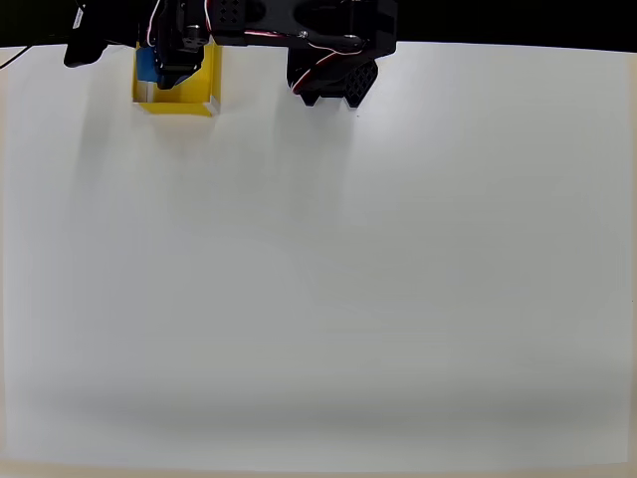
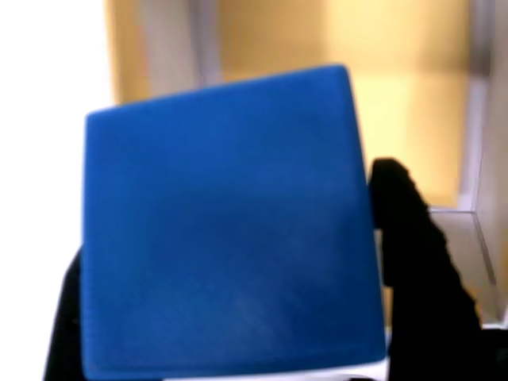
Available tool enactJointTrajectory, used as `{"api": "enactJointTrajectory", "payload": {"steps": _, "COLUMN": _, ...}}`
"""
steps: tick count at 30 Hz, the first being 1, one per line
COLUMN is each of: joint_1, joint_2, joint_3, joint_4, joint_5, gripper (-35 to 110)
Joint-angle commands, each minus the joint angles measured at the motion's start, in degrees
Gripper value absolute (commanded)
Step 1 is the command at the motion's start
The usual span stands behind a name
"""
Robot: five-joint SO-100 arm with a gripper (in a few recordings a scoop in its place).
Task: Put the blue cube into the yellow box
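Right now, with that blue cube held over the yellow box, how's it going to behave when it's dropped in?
The blue cube looks matte and foam-like, so probably light and grippy. Its flat faces suggest it won't roll. The tool sits over the yellow box, so it should settle inside.

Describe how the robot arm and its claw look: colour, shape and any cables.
The arm is black throughout, built from blocky segments; one part has small holes in its shell. Thin red and white cables run along it in the overhead view. The claw is black too. In the wrist view its fingers appear as dark, blunt, matte shapes with no visible markings.
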Motion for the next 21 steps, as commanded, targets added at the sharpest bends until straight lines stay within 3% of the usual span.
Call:
{"api": "enactJointTrajectory", "payload": {"steps": 1, "joint_1": 3.78, "joint_2": 4.92, "joint_3": 0.62, "joint_4": -2.64, "joint_5": -1.23, "gripper": 7}}
{"api": "enactJointTrajectory", "payload": {"steps": 11, "joint_1": 5.80, "joint_2": 6.50, "joint_3": 13.80, "joint_4": -16.70, "joint_5": -2.72, "gripper": 9}}
{"api": "enactJointTrajectory", "payload": {"steps": 21, "joint_1": 5.89, "joint_2": 8.96, "joint_3": 19.16, "joint_4": -19.34, "joint_5": -5.54, "gripper": 34}}
